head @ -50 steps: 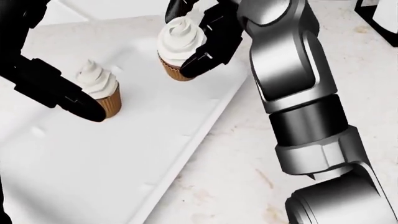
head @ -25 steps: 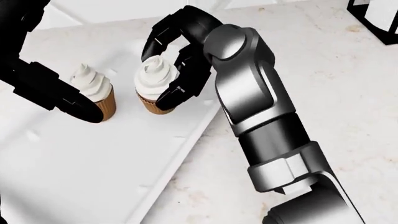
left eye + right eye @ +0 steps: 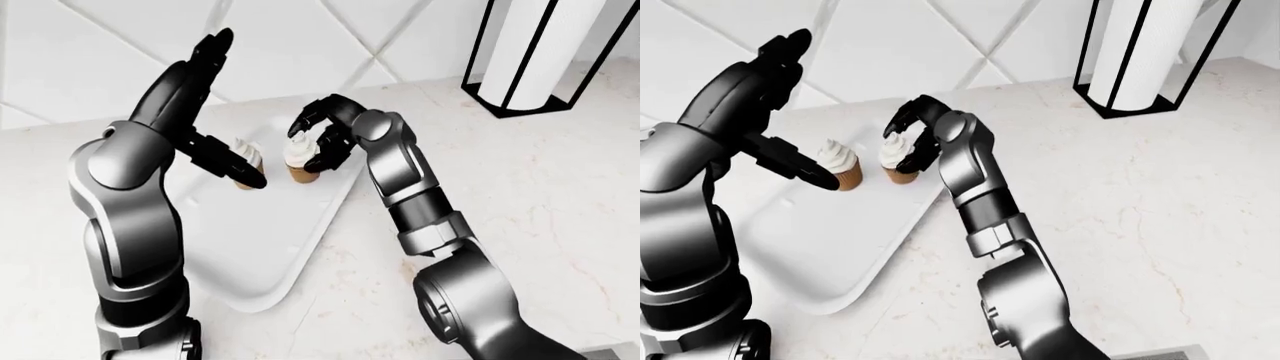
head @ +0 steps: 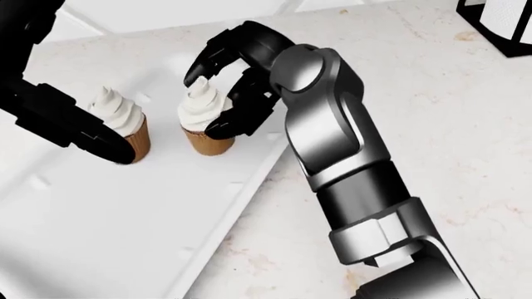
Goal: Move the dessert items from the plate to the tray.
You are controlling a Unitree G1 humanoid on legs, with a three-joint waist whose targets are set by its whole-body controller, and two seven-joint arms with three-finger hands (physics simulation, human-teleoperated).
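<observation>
Cupcakes are the task's things, and both stand upright on the white tray (image 4: 125,237), which fills the left half of the head view and rests on the pale marbled worktop (image 4: 466,143). At the upper right of the right-eye view a black wire stand holding a white roll (image 3: 1140,52) sits on that worktop, well apart from the tray. The right hand (image 4: 222,93) reaches in from the lower right of the head view; its black fingers curve loosely about the right cupcake (image 4: 205,117), one above the frosting tip and others beside the wrapper, apart rather than clamped. The left hand (image 3: 205,97) is spread wide, fingers pointing up in the left-eye view, while its lowest finger lies in front of the left cupcake (image 4: 122,121). The two cupcakes stand just beside each other near the tray's upper right edge.
</observation>
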